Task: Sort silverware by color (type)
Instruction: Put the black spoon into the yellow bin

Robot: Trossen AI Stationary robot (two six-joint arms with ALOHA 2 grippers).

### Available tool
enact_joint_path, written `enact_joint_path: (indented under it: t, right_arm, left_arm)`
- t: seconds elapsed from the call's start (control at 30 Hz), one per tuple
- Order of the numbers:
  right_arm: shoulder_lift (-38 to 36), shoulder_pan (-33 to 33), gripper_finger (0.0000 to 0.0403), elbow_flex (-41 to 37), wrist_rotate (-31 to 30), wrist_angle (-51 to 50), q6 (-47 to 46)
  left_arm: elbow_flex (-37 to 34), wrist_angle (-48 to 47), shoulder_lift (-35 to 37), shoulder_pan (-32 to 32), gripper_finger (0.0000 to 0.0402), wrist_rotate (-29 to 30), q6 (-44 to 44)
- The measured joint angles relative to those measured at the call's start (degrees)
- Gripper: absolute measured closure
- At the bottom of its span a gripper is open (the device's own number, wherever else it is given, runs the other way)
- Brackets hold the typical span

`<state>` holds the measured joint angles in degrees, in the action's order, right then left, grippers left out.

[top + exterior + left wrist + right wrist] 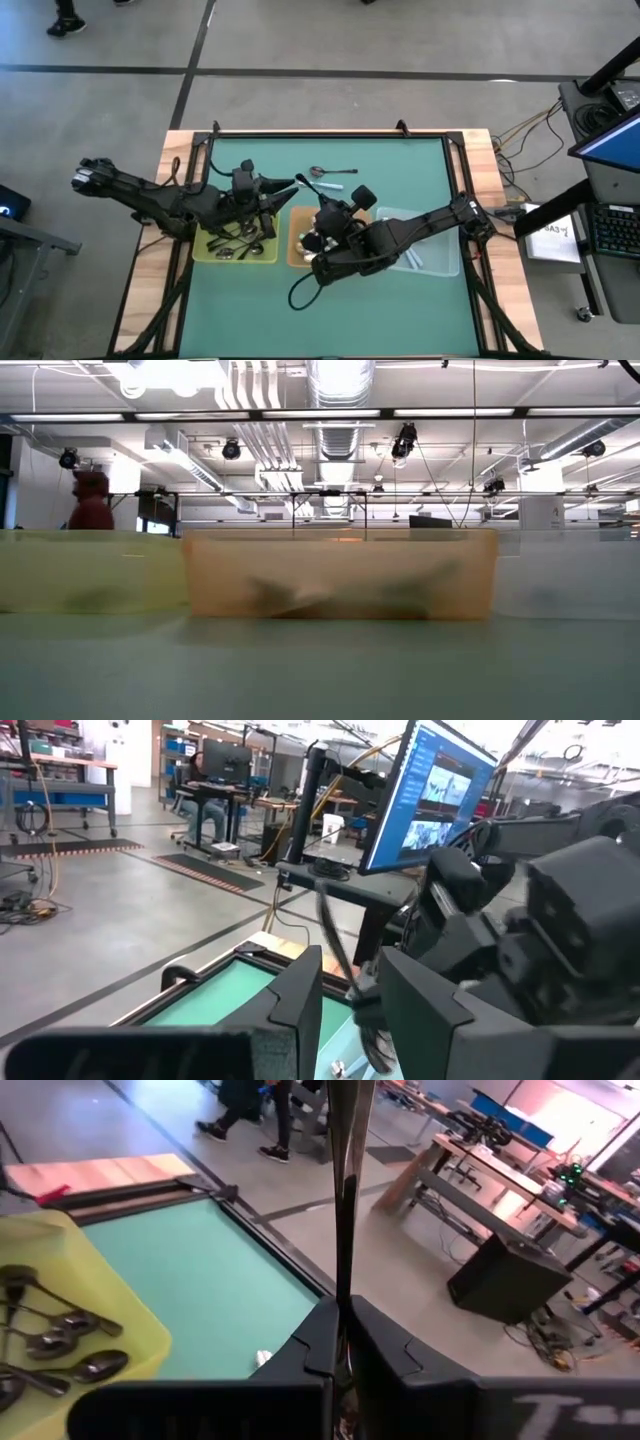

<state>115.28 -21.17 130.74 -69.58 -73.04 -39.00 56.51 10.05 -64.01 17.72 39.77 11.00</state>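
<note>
On the green surface (pixel 400 310) three trays stand in a row: a yellow tray (pixel 205 257), an orange tray (pixel 294 255) and a clear tray (pixel 445 262). The left hand (pixel 291 184) is above the surface just past the yellow tray's far edge, near the orange one; its fingers (pixel 300 995) stand a little apart with a thin dark handle (pixel 335 945) rising between them, though whether they actually pinch it cannot be told. The right hand (pixel 322 235) is over the orange tray, its fingers (pixel 320 1340) pressed together on a black-handled spoon (pixel 343 1200) that sticks straight out from them. Several black-handled spoons (pixel 60 1340) lie in the yellow tray. Two more spoons (pixel 332 172) lie loose on the surface beyond the trays, one with a pale handle. Pale-handled pieces (pixel 415 260) lie in the clear tray.
</note>
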Motion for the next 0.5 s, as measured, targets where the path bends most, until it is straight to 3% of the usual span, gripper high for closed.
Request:
enact_joint_path:
  t: [0.3,0.5]
  right_arm:
    - [0.0,-0.2,0.0394,0.0,1.0,9.9,11.4]
    - [0.0,-0.4,0.0394,0.0,1.1,10.9,12.7]
  left_arm:
    - [0.0,1.1,0.0,0.0,0.0317,-0.3,0.0]
    - [0.0,1.1,0.0,0.0,0.0332,-0.3,0.0]
